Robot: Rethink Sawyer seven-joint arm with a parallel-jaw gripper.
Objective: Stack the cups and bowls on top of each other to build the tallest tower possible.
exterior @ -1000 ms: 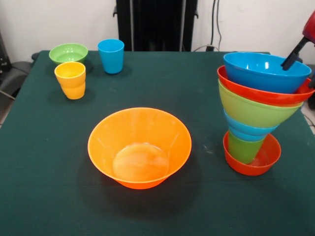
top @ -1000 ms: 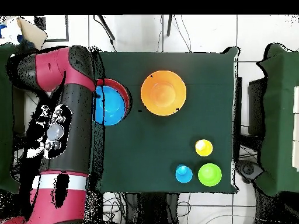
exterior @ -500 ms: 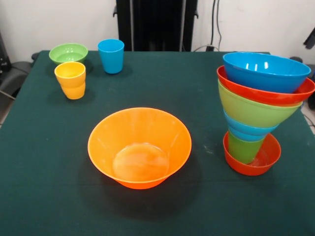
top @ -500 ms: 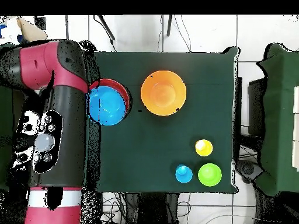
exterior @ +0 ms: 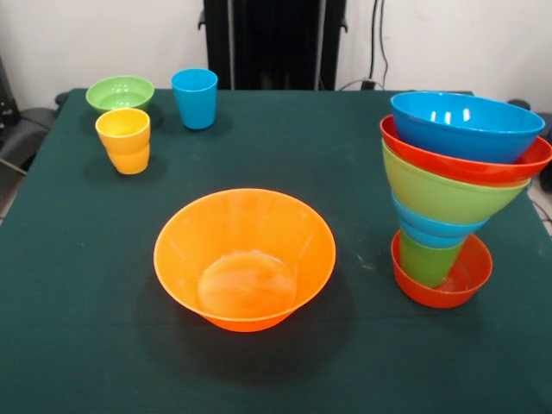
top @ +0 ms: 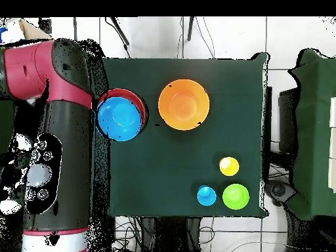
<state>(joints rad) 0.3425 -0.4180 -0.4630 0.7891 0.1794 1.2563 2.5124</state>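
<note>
The tower (exterior: 453, 194) stands at the right of the front view. From the bottom it holds a red-orange bowl (exterior: 464, 280), a green cup (exterior: 425, 260), a small blue bowl, a green bowl (exterior: 444, 197), a red bowl and a blue bowl (exterior: 464, 126) on top. It leans a little. A large orange bowl (exterior: 244, 259) sits alone mid-table. At the far left stand a yellow cup (exterior: 123, 140), a blue cup (exterior: 194, 97) and a small green bowl (exterior: 120, 92). Overhead, the red and black arm (top: 56, 131) lies beside the tower (top: 120, 118); no gripper shows in either view.
The dark green table (exterior: 345, 155) carries everything. Overhead, the orange bowl (top: 184, 104) lies just right of the tower, and the yellow cup (top: 229, 166), blue cup (top: 207, 195) and green bowl (top: 235, 196) cluster at the lower right. The arm runs along the table's left edge.
The gripper tip that hung over the top blue bowl's rim has withdrawn out of the front view. Overhead, the arm has swung left, off the tower. The stack has not moved.
</note>
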